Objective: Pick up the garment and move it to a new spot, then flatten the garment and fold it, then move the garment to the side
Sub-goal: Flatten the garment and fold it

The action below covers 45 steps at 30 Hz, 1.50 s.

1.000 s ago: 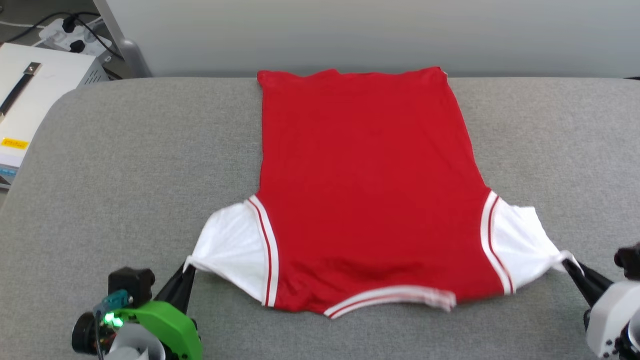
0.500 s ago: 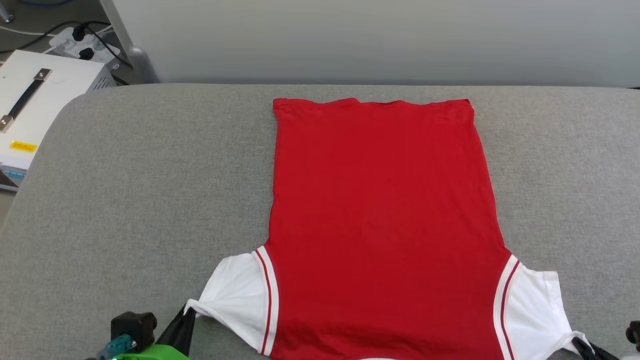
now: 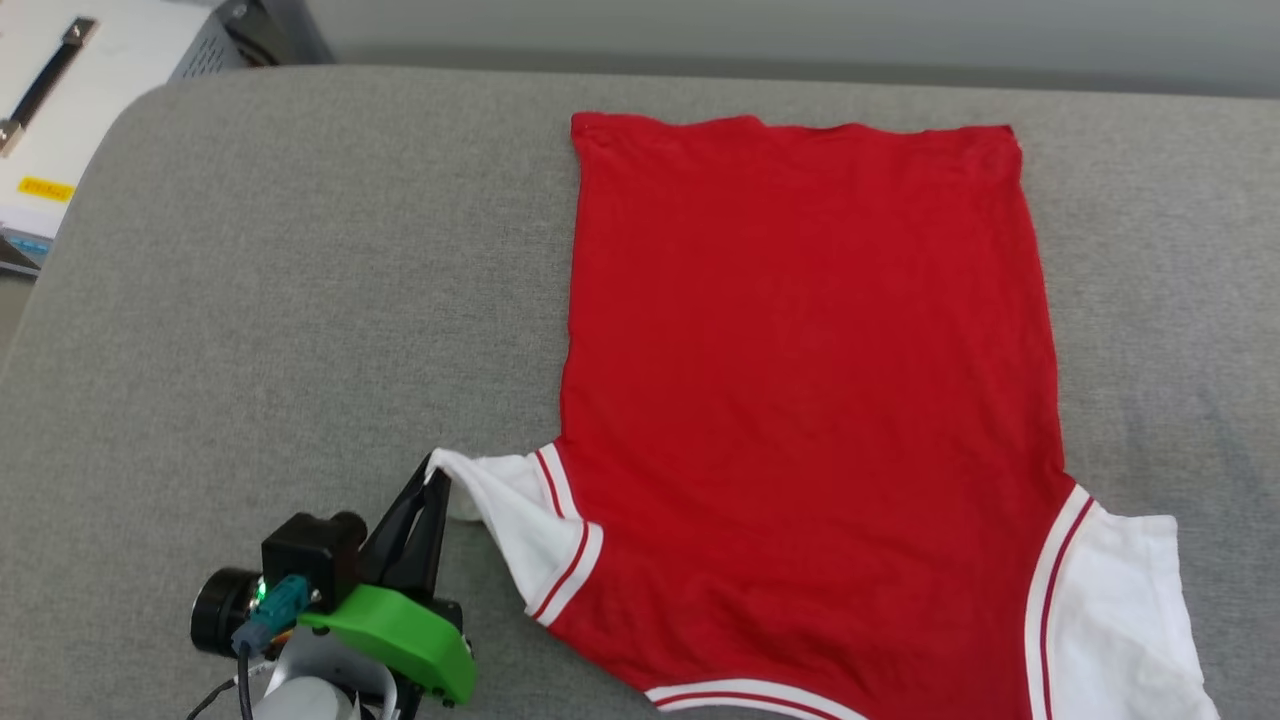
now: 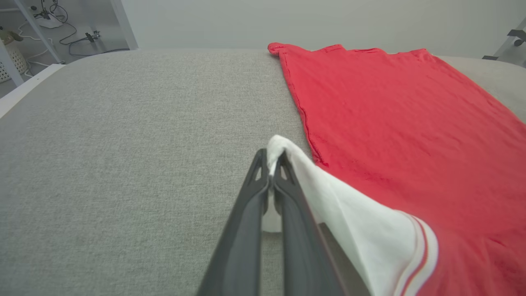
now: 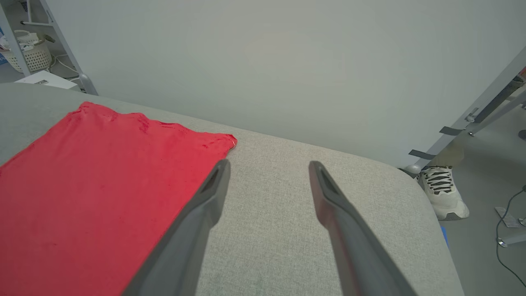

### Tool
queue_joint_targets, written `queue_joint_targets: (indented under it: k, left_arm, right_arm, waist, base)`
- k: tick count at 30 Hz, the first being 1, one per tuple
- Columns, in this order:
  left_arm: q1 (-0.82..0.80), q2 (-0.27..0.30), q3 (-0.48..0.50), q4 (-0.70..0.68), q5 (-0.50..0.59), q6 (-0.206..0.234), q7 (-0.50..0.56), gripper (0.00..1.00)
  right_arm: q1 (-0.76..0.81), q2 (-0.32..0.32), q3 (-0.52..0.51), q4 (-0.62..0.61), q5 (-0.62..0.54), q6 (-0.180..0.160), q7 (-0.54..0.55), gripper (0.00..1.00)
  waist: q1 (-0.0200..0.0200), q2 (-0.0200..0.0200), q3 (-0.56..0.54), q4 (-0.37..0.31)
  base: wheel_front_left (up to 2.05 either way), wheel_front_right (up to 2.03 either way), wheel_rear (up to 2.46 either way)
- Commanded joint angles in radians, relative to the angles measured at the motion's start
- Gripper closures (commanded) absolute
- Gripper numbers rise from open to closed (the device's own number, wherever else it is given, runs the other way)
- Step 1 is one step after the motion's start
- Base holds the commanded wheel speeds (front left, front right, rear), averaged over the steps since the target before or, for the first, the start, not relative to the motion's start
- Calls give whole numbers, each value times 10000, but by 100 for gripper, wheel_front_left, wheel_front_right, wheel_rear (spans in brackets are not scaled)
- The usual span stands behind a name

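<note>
The garment (image 3: 800,400), a red T-shirt with white striped sleeves, lies flat and plain side up on the grey padded table (image 3: 280,300), hem at the far edge. My left gripper (image 3: 432,478) is shut on the tip of the white left sleeve (image 3: 510,510), lifting it slightly; the left wrist view shows the cloth pinched between the fingertips of the left gripper (image 4: 271,162). The white right sleeve (image 3: 1110,610) lies loose on the table. In the right wrist view my right gripper (image 5: 269,166) hangs open above bare table beside the garment (image 5: 90,181), holding nothing.
A white box with a black handle (image 3: 60,110) stands off the table's far left corner. A person's shoe (image 5: 444,191) rests on the floor beyond the table's right end, near a metal frame leg (image 5: 472,123). A wall runs behind the table.
The right gripper has opened and let go of the right sleeve, which now lies flat. The left gripper carried its sleeve inward toward the shirt body. The head camera has shifted.
</note>
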Motion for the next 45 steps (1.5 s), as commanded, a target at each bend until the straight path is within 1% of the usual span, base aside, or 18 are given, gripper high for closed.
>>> queue_joint_targets:
  k: [1,3,5,11,13,15,17,19,24,28,31,32,33,36,38,40,42,45]
  left_arm:
    - [-275,-63,-28,-145,197,60,-10,100]
    - [-518,-154,-114,-291,357,43,-6,100]
    - [-760,-273,-181,-380,493,18,-8,100]
    - [-1372,-767,-309,-424,792,-84,-32,100]
    - [-1559,-928,-303,-441,900,-127,-43,100]
    - [-1727,-1101,-281,-477,1001,-183,-52,100]
    - [-1874,-1265,-256,-501,1098,-261,-60,100]
    - [-1991,-1421,-217,-513,1195,-332,-65,100]
    - [-2157,-1742,-3,-517,1502,-447,-71,100]
    - [-2149,-1910,168,-408,1739,-565,-72,100]
    - [-2122,-1984,297,-305,1877,-666,-72,100]
    - [-2107,-1994,357,-276,1911,-675,-72,100]
    - [-2078,-1997,412,-228,1943,-700,-73,100]
    - [-1968,-1984,532,-119,2012,-767,-73,100]
    - [-1849,-2001,664,-106,2066,-754,-73,100]
    - [-1696,-1983,748,-49,2097,-757,-73,100]
    - [-1469,-1905,867,16,2095,-726,-73,100]
    - [-1050,-1737,1040,104,2037,-658,-73,100]
  right_arm:
    - [-698,10,-24,-92,112,-9,395,0]
    - [-1828,-145,162,5,73,-9,1169,0]
    - [-3030,-208,474,381,66,-9,2058,0]
    - [-6359,-184,1896,2323,356,-9,6213,0]
    - [-7236,-93,2156,3021,266,-9,7295,0]
    - [-7976,0,2334,3638,-66,-9,7984,0]
    - [-8520,150,2449,4208,-382,-9,8435,0]
    - [-8918,351,2466,4717,-673,-9,8626,0]
    - [-9078,679,2652,5549,-1098,-9,8462,0]
    - [-8512,505,3069,5914,-1178,-9,8454,0]
    - [-8210,375,3216,5978,-903,-9,8549,0]
    - [-8182,333,3263,5944,-854,-9,8537,55]
    - [-8189,308,3276,5902,-775,-9,8478,100]
    - [-8336,292,3321,5724,-643,-9,8049,100]
    - [-8551,452,3078,5709,-394,-9,7453,100]
    - [-8635,470,3134,5593,-288,-9,6895,100]
    - [-8528,372,3385,5464,-147,-9,6449,100]
    - [-8033,-9,3944,5070,205,-9,5827,100]
  waist:
    - [1,-1,926,657]
    - [1,-1,1290,887]
    - [1,-1,1653,1118]
    - [1,-1,2693,1850]
    - [1,-1,3026,2046]
    - [1,-1,3356,2247]
    - [1,-1,3653,2424]
    - [1,-1,3921,2570]
    - [1,-1,4330,2755]
    - [1,-1,4419,2737]
    - [1,-1,4330,2661]
    - [1,-1,4274,2631]
    - [1,-1,4196,2587]
    - [1,-1,3885,2426]
    - [1,-1,3569,2288]
    - [1,-1,3196,2133]
    - [1,-1,2757,1891]
    - [1,-1,2059,1489]
  base:
    - [0,0,0]
    - [0,0,0]
    - [0,0,0]
    - [0,0,0]
    - [0,0,0]
    - [0,0,0]
    - [0,0,0]
    - [0,0,0]
    - [0,0,0]
    - [0,0,0]
    - [0,0,0]
    - [0,0,0]
    - [0,0,0]
    - [0,0,0]
    - [0,0,0]
    - [0,0,0]
    - [0,0,0]
    - [0,0,0]
